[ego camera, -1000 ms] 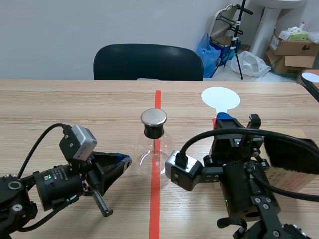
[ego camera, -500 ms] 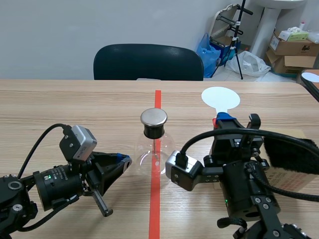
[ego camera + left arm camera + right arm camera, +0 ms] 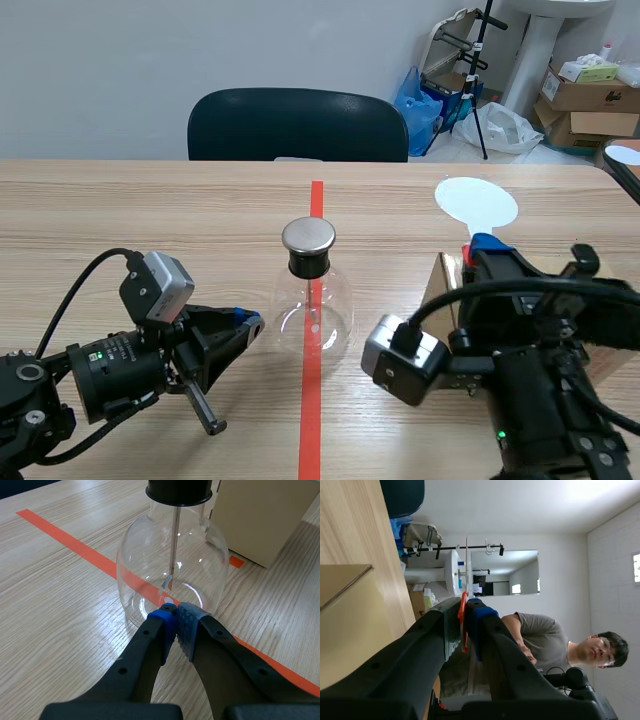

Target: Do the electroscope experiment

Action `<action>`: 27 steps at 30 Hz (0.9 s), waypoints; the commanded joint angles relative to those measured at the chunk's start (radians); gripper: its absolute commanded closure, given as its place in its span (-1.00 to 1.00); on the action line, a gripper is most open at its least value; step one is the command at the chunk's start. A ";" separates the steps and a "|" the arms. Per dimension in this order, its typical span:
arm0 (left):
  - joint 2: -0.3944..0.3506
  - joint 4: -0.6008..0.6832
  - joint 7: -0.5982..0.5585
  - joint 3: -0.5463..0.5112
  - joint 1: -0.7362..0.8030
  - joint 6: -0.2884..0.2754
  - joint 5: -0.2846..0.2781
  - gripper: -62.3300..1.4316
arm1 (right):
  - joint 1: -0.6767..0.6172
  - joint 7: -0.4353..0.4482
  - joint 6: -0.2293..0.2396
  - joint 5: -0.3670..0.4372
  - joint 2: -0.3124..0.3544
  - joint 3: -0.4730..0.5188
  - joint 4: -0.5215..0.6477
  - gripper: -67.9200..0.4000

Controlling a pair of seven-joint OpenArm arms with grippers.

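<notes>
Both closed: left hand empty beside flask; right hand holds paddle level.

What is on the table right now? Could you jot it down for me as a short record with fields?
flask: clear glass flask, black stopper, metal cap, standing on the red tape line
inside flask: thin rod hanging from the stopper, small foil at its end
left jaws: shut on nothing, tips at the flask's foot
right jaws: shut on a paddle with a white disc and red handle
box: cardboard box beside the flask
chair: dark chair behind the table
</notes>
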 commanded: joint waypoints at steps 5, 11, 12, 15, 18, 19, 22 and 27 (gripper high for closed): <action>0.004 0.011 -0.017 -0.008 -0.005 -0.002 -0.008 0.86 | -0.078 0.112 -0.090 -0.003 -0.042 0.125 0.024 0.96; -0.010 0.013 -0.021 -0.008 -0.002 -0.003 -0.008 0.86 | -0.157 0.282 -0.124 0.057 -0.093 0.277 0.025 0.96; -0.015 0.014 -0.027 -0.008 0.000 -0.004 -0.010 0.86 | -0.170 0.315 -0.124 0.079 -0.101 0.303 0.025 0.96; -0.035 0.026 -0.037 -0.013 0.018 -0.007 -0.011 0.86 | -0.195 0.428 -0.124 0.155 -0.121 0.386 0.025 0.96; -0.062 0.064 -0.057 -0.050 0.068 -0.010 -0.010 0.86 | -0.209 0.523 -0.124 0.224 -0.130 0.459 0.024 0.96; -0.072 0.083 -0.080 -0.069 0.092 -0.010 -0.010 0.86 | -0.212 0.550 -0.124 0.240 -0.135 0.484 0.024 0.96; -0.108 0.169 -0.125 -0.135 0.182 -0.011 -0.007 0.86 | -0.214 0.616 -0.124 0.282 -0.137 0.551 0.012 0.96; -0.167 0.373 -0.195 -0.271 0.384 -0.028 0.079 0.86 | -0.206 0.735 -0.124 0.353 -0.137 0.635 -0.043 0.96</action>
